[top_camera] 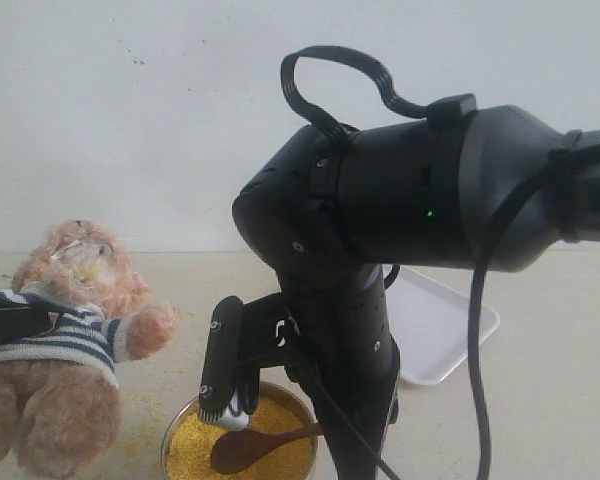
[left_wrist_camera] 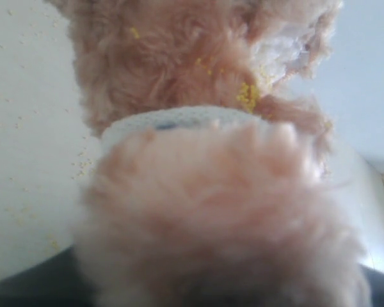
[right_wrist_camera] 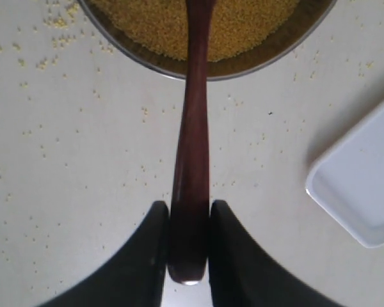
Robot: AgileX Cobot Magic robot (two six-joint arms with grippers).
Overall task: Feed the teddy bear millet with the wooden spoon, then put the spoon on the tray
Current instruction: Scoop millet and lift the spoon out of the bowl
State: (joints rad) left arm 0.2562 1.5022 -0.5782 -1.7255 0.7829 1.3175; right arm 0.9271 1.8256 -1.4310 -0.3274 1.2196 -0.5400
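Pale tabletop [right_wrist_camera: 70, 160] against a plain white wall, dusted with loose yellow grains. Item one: right gripper [right_wrist_camera: 189, 236], fingers drawn in narrowly on the very end of the wooden spoon [right_wrist_camera: 193, 128], nothing else held. The handle ran straight out over the rim of a round metal bowl [top_camera: 170, 435], and the spoon's oval end lay on the millet [top_camera: 195, 455] heaped inside. Item two: teddy bear [top_camera: 70, 330], propped at the left of the exterior view just beside the bowl, grains stuck to its muzzle. The left gripper [top_camera: 5, 322] was closed on its body, a dark finger pressed across the striped shirt; in the left wrist view fur hid the fingers themselves. Item three: tray [top_camera: 440, 330], bare, behind the right arm [top_camera: 410, 190] and well apart from the bowl, one corner showing in the right wrist view. Hazards, as judged: with only the handle's tip pinched, the spoon could pivot between the fingers under load; any tilt on the way across to the bear would shed grains onto the table; a low lift could catch the bowl's rim and shove or tip it. Clearances: little room between bowl and bear's leg; open table between bowl and tray; the bulky arm screened much of that route from the exterior view; the tray's low rim would call for a flat set-down.
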